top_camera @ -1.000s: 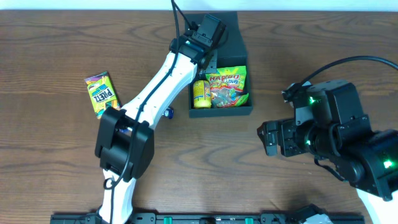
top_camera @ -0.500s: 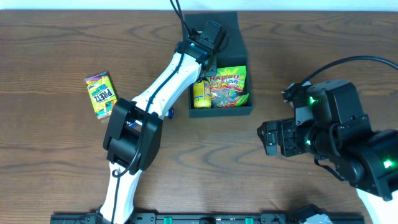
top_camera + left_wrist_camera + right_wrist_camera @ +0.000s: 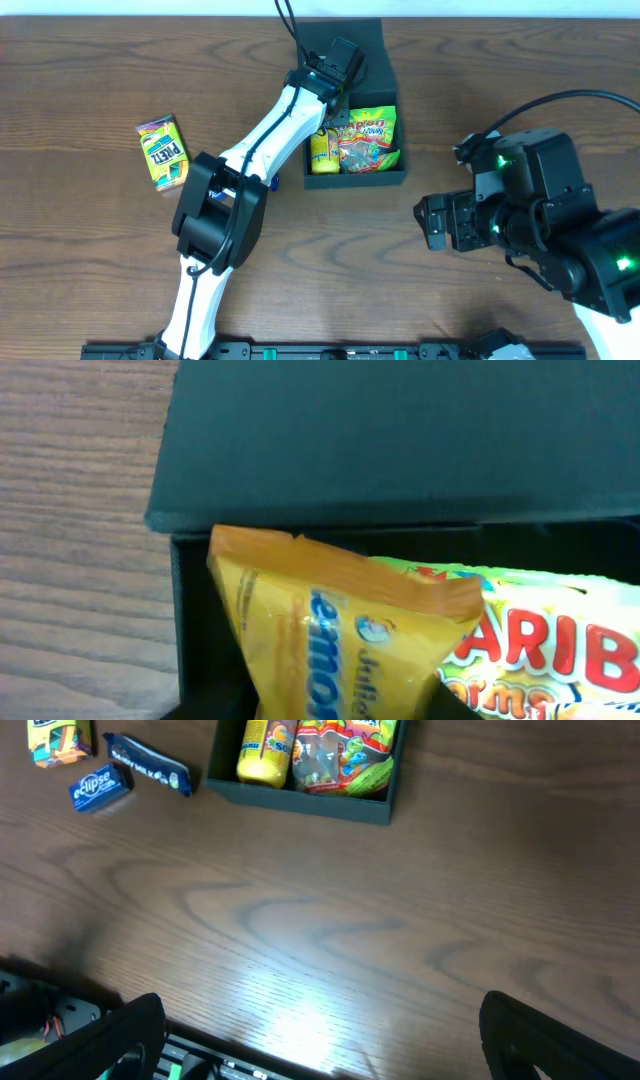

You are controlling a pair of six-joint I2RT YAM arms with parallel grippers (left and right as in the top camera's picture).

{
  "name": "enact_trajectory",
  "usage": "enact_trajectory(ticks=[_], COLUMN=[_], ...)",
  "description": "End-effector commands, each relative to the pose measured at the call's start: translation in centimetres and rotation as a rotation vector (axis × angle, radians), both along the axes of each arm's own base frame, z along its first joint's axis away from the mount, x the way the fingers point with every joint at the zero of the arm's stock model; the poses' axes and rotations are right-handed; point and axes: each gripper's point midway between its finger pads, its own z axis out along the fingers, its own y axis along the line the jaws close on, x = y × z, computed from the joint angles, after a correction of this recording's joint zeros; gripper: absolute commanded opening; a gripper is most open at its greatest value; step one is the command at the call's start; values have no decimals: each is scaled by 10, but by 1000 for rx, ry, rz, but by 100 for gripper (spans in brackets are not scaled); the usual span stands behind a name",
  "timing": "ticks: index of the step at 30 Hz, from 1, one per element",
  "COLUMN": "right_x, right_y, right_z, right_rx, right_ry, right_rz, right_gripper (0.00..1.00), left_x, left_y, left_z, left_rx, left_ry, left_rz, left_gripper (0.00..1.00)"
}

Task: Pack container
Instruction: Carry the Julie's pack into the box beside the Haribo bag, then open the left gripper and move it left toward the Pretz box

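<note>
While the white left arm (image 3: 270,130) stretches across the overhead view, the left tool (image 3: 338,62) is hard to read. It hangs over the open flap lid (image 3: 375,45) of the matte black square cardboard container (image 3: 355,178), which sits at the far middle of the brown wooden table (image 3: 90,260). I cannot tell how wide its jaws stand or whether it has hold of anything. Inside the box, a yellow lemon-sweet packet (image 3: 322,150) lies beside a green Haribo gummy bag (image 3: 366,138). A small blue item (image 3: 271,181) peeks out under the arm, too covered to name. The right tool (image 3: 432,222) sits well apart, to the container's right.

Left wrist: blurred dark fingertips at the bottom edge, either side of the yellow packet. Black lid above, yellow packet close and blurred, Haribo bag cut off at the right edge.

Right wrist: dark fingers (image 3: 110,1035) spread wide at the bottom corners, nothing between them. The container is cut off by the top edge.
</note>
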Motion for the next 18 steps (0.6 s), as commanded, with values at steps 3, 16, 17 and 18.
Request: enact_trajectory(ticks=[3, 16, 17, 18], right_x=[1, 1, 1, 1], right_y=[-1, -1, -1, -1], right_z=[3, 3, 3, 3], right_rx=[2, 2, 2, 2], right_ry=[-11, -11, -11, -11], right_rz=[0, 0, 0, 0], right_gripper=[99, 99, 100, 99], left_x=[6, 11, 9, 6], left_y=[7, 3, 5, 7], left_z=[-3, 103, 117, 129], left_rx=[6, -72, -77, -79], left_ry=[-7, -183, -205, -222], left_rz=[32, -17, -23, -30], left_gripper=[82, 80, 80, 80])
